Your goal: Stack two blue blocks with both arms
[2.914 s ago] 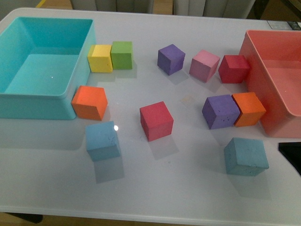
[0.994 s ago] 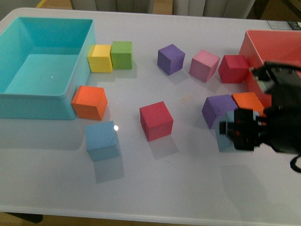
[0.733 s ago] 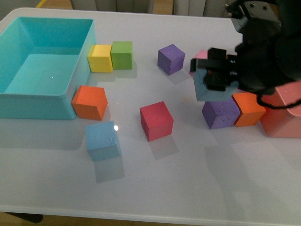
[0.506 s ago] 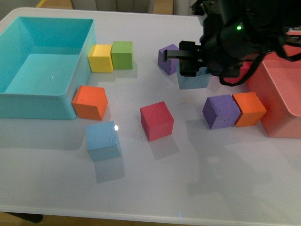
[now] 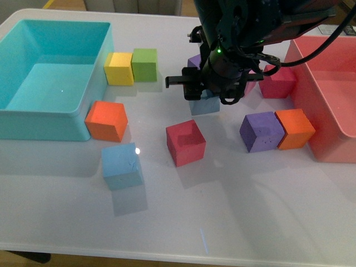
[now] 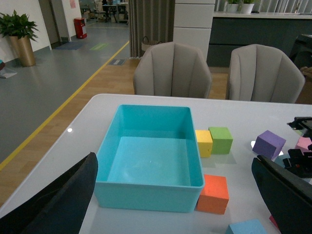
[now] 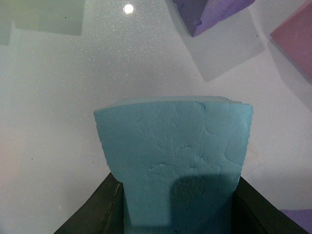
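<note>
My right gripper (image 5: pixel 201 95) is shut on a blue block (image 5: pixel 204 104) and holds it in the air above the table, just behind the red cube (image 5: pixel 185 142) and near the purple cube behind it. In the right wrist view the block (image 7: pixel 175 156) fills the space between the black fingers (image 7: pixel 97 214). The second blue block (image 5: pixel 121 165) sits on the table at the front left; its corner shows in the left wrist view (image 6: pixel 246 228). My left gripper (image 6: pixel 178 195) is open and empty, high above the table on the turquoise bin's side; it is out of the front view.
A turquoise bin (image 5: pixel 33 119) stands at the left, a red bin (image 5: pixel 328 111) at the right. Orange (image 5: pixel 105 120), yellow (image 5: pixel 118 68), green (image 5: pixel 144 64), purple (image 5: pixel 261 131) and dark red (image 5: pixel 276 81) cubes lie scattered, and another orange cube (image 5: pixel 295 128).
My right gripper took the blue block from the front right, lifted it and carried it leftward across the table. The left blue block has not moved.
</note>
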Tool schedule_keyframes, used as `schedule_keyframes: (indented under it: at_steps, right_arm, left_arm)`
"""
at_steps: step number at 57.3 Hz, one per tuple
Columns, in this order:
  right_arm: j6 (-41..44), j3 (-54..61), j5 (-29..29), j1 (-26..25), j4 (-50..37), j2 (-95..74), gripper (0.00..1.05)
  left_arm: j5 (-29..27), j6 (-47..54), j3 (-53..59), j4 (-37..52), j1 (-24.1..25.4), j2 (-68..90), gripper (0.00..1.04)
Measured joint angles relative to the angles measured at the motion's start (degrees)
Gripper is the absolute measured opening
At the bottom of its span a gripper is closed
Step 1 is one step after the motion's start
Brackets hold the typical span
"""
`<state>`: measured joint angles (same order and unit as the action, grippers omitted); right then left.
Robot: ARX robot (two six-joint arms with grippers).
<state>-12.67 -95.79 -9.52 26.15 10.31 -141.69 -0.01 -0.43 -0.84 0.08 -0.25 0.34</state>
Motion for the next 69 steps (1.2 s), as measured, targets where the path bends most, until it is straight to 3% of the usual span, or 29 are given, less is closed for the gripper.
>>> schedule_keyframes:
  at_steps: [25, 37, 45, 69]
  right_arm:
    - [0.0, -2.4, -0.3, 0.0, 1.5, -3.7, 0.41]
    - [0.5, -2.2, -0.4, 0.0, 1.1, -3.7, 0.71]
    - [1.1, 0.2, 0.0, -0.1, -1.1, -2.9, 0.97]
    - [2.7, 10.7, 3.2, -2.3, -9.0, 9.6, 0.96]
  left_arm:
    - [0.0, 0.0, 0.0, 0.0, 0.0, 0.0, 0.96]
    - [0.0, 0.0, 0.0, 0.0, 0.0, 0.0, 0.96]
    - [0.0, 0.0, 0.0, 0.0, 0.0, 0.0, 0.96]
    - [0.0, 0.0, 0.0, 0.0, 0.0, 0.0, 0.96]
